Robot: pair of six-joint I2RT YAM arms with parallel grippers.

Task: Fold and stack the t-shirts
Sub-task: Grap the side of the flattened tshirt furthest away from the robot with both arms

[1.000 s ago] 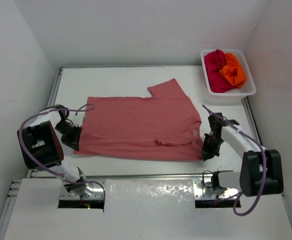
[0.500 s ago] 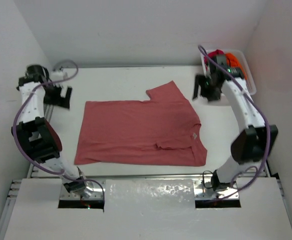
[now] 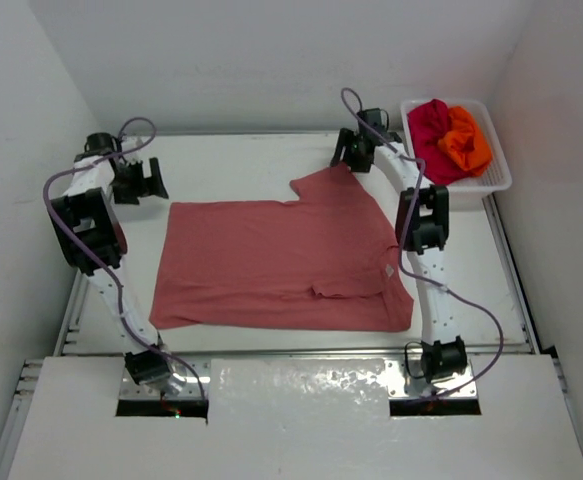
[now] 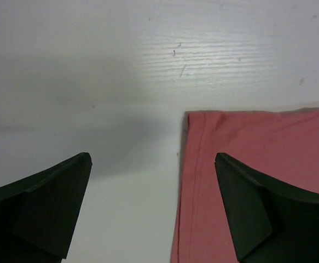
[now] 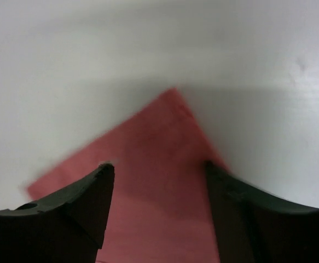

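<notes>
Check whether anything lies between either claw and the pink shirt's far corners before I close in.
Nothing visible does. The left claw hangs open over bare table by the far left corner of the pink shirt; the right claw hangs open above its sleeve tip. The basket sits off to the right, clear of both.

Plain salmon-pink t-shirt (image 3: 281, 265), crimson t-shirt (image 3: 429, 135), orange t-shirt (image 3: 466, 140), white basket (image 3: 479, 184).

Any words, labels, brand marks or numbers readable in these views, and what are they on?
No text can be read in any view.
white tag on the salmon-pink t-shirt: too small to read.
basket: no markings visible.
</notes>
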